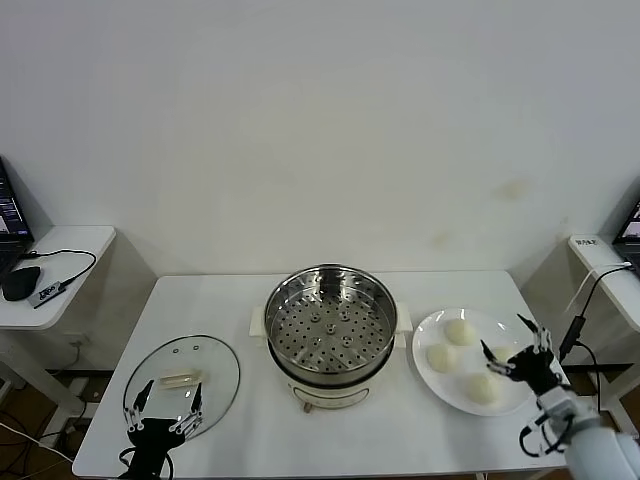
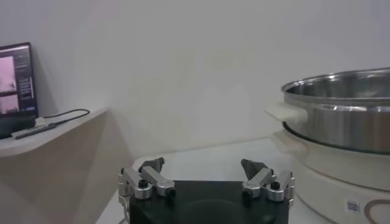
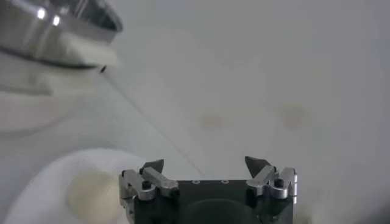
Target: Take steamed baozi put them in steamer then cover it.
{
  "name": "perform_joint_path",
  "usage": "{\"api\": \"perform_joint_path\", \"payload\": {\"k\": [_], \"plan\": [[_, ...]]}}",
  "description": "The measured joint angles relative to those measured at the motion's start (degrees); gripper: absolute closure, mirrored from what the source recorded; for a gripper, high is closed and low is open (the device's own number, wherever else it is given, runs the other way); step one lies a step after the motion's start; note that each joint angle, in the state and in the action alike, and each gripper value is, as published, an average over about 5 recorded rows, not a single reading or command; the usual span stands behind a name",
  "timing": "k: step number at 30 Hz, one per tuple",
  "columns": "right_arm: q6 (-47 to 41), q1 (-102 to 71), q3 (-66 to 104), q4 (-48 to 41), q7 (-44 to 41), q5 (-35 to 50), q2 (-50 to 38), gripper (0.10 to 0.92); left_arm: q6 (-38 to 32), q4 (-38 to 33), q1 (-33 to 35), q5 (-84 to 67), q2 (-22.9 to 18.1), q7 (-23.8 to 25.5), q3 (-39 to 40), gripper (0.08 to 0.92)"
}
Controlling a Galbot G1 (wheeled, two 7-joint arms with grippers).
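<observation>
The steel steamer (image 1: 331, 322) stands empty in its cream pot base at the table's middle; it also shows in the left wrist view (image 2: 341, 109) and the right wrist view (image 3: 55, 30). Several cream baozi (image 1: 459, 331) lie on a white plate (image 1: 425, 335) to its right. My right gripper (image 1: 512, 348) is open and empty, hovering over the plate's right side above the buns; one baozi (image 3: 91, 192) shows under it. My left gripper (image 1: 165, 408) is open and empty at the front left, over the near edge of the glass lid (image 1: 182, 379).
A side desk (image 1: 60, 260) with a mouse and cable stands at far left, another with a laptop (image 1: 630, 225) at far right. A laptop screen (image 2: 15, 79) shows in the left wrist view. The wall is close behind the table.
</observation>
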Motion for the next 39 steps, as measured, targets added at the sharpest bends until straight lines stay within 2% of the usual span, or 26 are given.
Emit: {"api": "perform_joint_path", "payload": {"k": [9,20,29,39], "plan": [[-0.3,12.4,-9.6,-7.3,-10.5,-7.4,-12.2,0.203,1.1,-0.4,-0.6,1.3,0.0,0.3,-0.1,0.177],[-0.1,32.7,-30.0,-17.1,-22.0,-7.3,-22.7,0.203,1.5,-0.6,-0.5,1.7,0.2,0.3,-0.7,0.177],[2.2,50.8,-49.3,-25.6,-29.2,-6.2,-23.5,0.203,2.0,-0.9,-0.9,1.7,0.6,0.3,-1.3,0.177],[4.1,64.7,-64.5,-35.2,-34.9,-6.2,-18.2,0.203,2.7,-0.7,-1.4,1.5,0.6,0.6,-2.1,0.177]]}}
